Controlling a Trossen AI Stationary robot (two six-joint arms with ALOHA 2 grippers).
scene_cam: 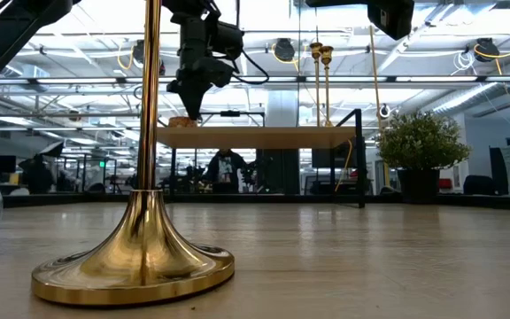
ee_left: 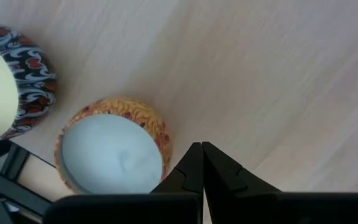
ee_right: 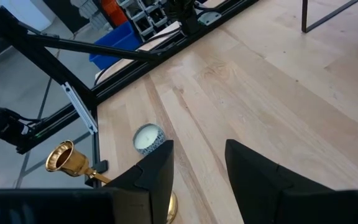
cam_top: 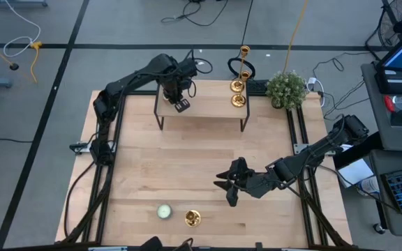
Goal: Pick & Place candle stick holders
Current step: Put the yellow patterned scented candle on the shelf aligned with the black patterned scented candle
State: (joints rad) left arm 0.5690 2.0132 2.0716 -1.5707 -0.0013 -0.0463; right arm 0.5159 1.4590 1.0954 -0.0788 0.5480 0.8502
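Observation:
One gold candlestick holder (cam_top: 192, 218) stands upright on its round base near the table's near edge; it fills the foreground of the low view (scene_cam: 140, 257) and shows in the right wrist view (ee_right: 64, 158). Two more gold holders (cam_top: 238, 92) stand on the right end of a raised wooden shelf (cam_top: 208, 111) at the far side, also seen in the low view (scene_cam: 321, 62). My right gripper (cam_top: 230, 184) is open and empty over the table's middle right (ee_right: 197, 158). My left gripper (cam_top: 181, 106) is shut and empty just above the shelf's left part (ee_left: 202, 152).
A patterned orange candle (ee_left: 114, 155) and a blue-and-red patterned candle (ee_left: 14, 81) sit on the shelf by my left gripper. A small candle (cam_top: 164, 211) sits left of the near holder. A potted plant (cam_top: 286, 89) stands at the far right corner. Black frame rails line both table sides.

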